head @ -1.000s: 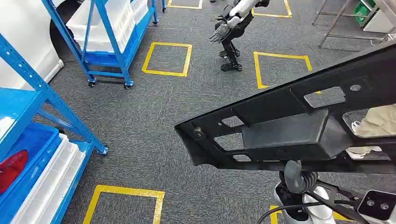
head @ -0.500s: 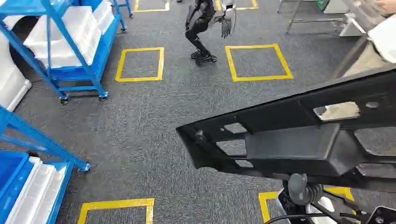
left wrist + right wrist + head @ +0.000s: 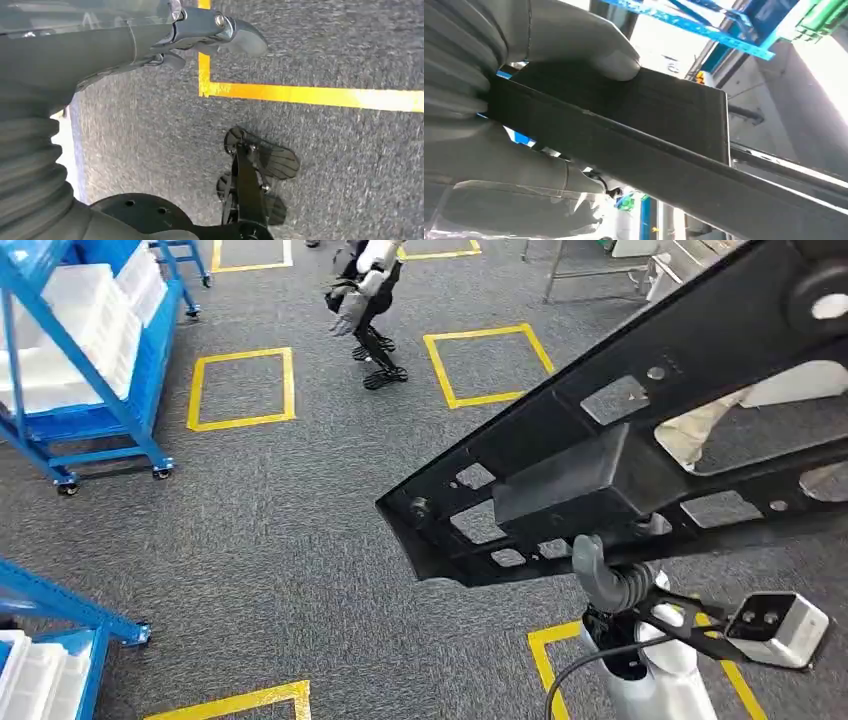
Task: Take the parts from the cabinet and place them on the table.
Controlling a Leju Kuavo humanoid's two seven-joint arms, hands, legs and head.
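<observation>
A long black plastic part with several cut-outs stretches from the middle of the head view up to its top right corner, high above the carpet. My right hand grips it from below near its middle. In the right wrist view the thick thumb presses on the part's flat black face. My left hand hangs over the floor with its fingers stretched out and nothing in them.
Another humanoid robot walks at the far middle. Blue racks with white bins stand at the left, and one rack corner lies near my lower left. A person's legs show behind the part. Yellow tape squares mark the carpet.
The camera has turned, so the whole floor scene has slid left. The black part's far end has tilted higher. The other robot has stepped along.
</observation>
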